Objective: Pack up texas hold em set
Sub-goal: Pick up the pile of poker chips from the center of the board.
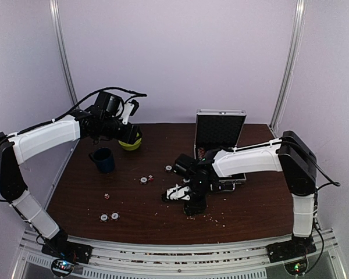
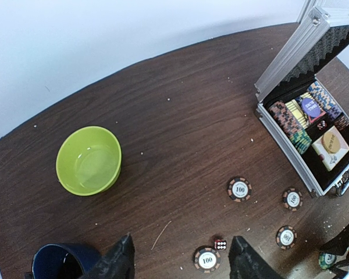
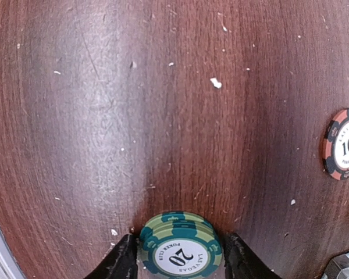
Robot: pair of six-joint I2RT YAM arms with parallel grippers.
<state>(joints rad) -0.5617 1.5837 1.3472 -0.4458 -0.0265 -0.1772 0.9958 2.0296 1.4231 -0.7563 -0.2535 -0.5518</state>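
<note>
The silver briefcase (image 1: 220, 129) stands open at the back right, and its black-lined tray (image 2: 285, 148) holds rows of chips and card boxes. Low over the table in front of it, my right gripper (image 3: 180, 256) has both fingers pressed against a short stack of green "20" chips (image 3: 180, 244). Several brown "100" chips (image 2: 239, 189) and a red die (image 2: 220, 244) lie loose on the wood. My left gripper (image 2: 181, 258) hangs high over the table's left side, open, with nothing between its fingers.
A lime-green bowl (image 2: 88, 161) and a dark blue mug (image 1: 103, 160) stand at the back left. Two more chips (image 1: 109, 217) lie near the front left edge. Another "100" chip (image 3: 344, 145) lies behind and to the left of the right gripper. Crumbs dot the dark wood table (image 1: 244, 209).
</note>
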